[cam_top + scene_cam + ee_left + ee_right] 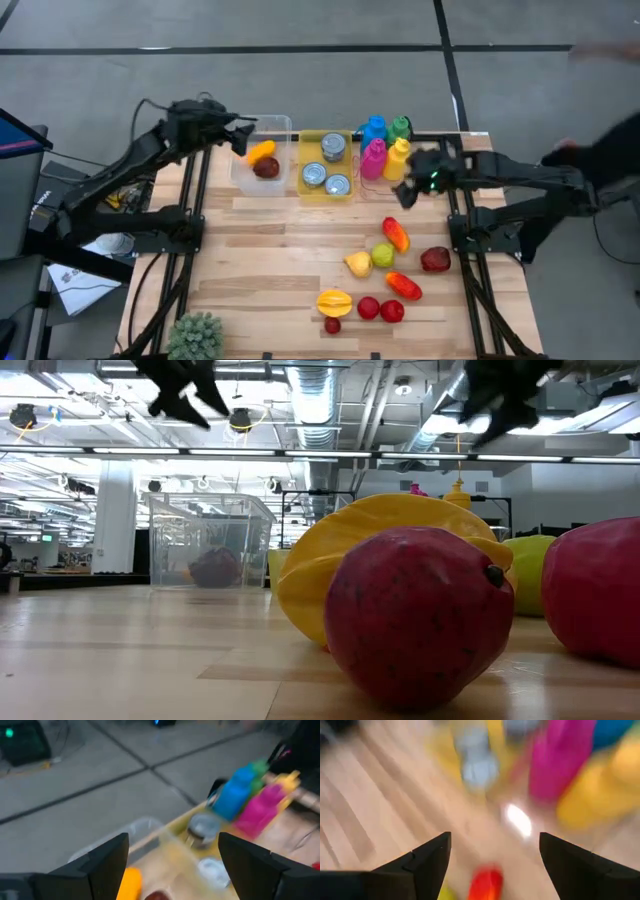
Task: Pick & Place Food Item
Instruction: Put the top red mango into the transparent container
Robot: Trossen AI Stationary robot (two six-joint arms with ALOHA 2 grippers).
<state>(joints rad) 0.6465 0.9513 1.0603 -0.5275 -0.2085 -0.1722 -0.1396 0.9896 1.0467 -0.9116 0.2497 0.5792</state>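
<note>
Wooden bench (270,260) with loose toy fruit: left tool (243,137), fingers spread and empty, hovers over the clear bin (240,175); right tool (411,178), likewise spread and empty, hangs near the red-orange pepper (396,235), probably light, rigid, slippery, best pinched mid-body.

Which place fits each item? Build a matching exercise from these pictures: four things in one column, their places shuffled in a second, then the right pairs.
Things:
1. silver cans
2. orange food item
3. small green plant
4. left end effector

Places:
A. inside the clear bin
B. near table edge, left corner
C. in the yellow tray
D. above the clear bin, open and empty

Pairs: 1-C, 2-A, 3-B, 4-D
</note>
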